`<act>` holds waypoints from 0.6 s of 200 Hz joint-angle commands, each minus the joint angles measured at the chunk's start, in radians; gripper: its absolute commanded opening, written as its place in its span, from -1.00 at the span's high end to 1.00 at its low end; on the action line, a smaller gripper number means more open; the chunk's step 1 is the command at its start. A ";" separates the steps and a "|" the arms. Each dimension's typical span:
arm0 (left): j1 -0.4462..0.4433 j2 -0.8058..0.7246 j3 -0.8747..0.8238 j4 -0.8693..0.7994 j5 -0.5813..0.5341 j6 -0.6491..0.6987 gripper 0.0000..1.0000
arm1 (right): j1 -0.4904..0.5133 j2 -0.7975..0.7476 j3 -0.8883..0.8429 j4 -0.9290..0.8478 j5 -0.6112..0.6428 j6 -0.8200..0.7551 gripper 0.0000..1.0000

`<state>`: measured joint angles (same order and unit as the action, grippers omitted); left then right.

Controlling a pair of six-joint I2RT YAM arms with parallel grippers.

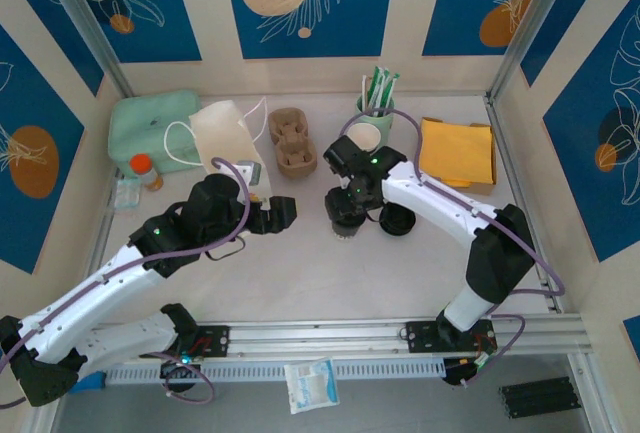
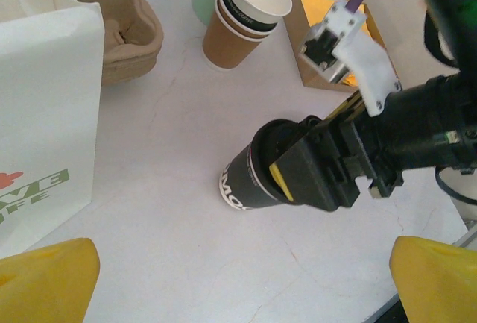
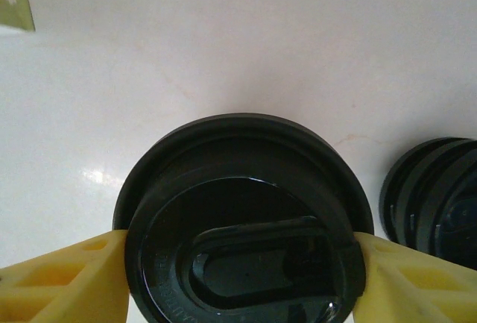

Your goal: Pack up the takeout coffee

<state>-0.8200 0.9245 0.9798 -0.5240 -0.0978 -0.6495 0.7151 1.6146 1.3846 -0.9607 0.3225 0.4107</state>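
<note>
The takeout coffee (image 1: 347, 223) stands upright mid-table, a dark cup (image 2: 250, 183) with white lettering under a round black lid (image 3: 242, 211). My right gripper (image 1: 350, 205) comes down over it from above. Its yellow pads (image 3: 82, 271) press the lid's rim on the left and right sides, so it is shut on the cup. My left gripper (image 1: 280, 215) hovers just left of the cup, facing it. It is open wide, its yellow fingertips (image 2: 45, 278) at the bottom corners of the left wrist view with nothing between them.
A white paper bag (image 1: 225, 138) stands behind the left gripper, with a cardboard cup carrier (image 1: 292, 140) beside it. A stack of lidless paper cups (image 2: 246, 10) and a green holder of stirrers (image 1: 377, 103) sit at the back. Loose black lids (image 1: 397, 220) lie right of the cup, yellow napkins (image 1: 457, 151) beyond.
</note>
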 commanded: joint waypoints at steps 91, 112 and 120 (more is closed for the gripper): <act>0.008 0.000 -0.018 0.035 0.020 -0.006 -0.99 | -0.214 -0.030 0.148 0.022 -0.017 -0.030 -0.25; 0.008 0.000 -0.018 0.037 0.022 -0.006 -0.99 | -0.266 -0.006 0.175 0.026 -0.026 -0.037 -0.25; 0.008 0.001 -0.018 0.037 0.023 -0.006 -0.99 | -0.283 0.004 0.183 0.030 -0.028 -0.040 -0.25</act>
<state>-0.8200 0.9249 0.9710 -0.5095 -0.0940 -0.6498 0.4740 1.6028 1.5215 -0.9417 0.3164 0.3920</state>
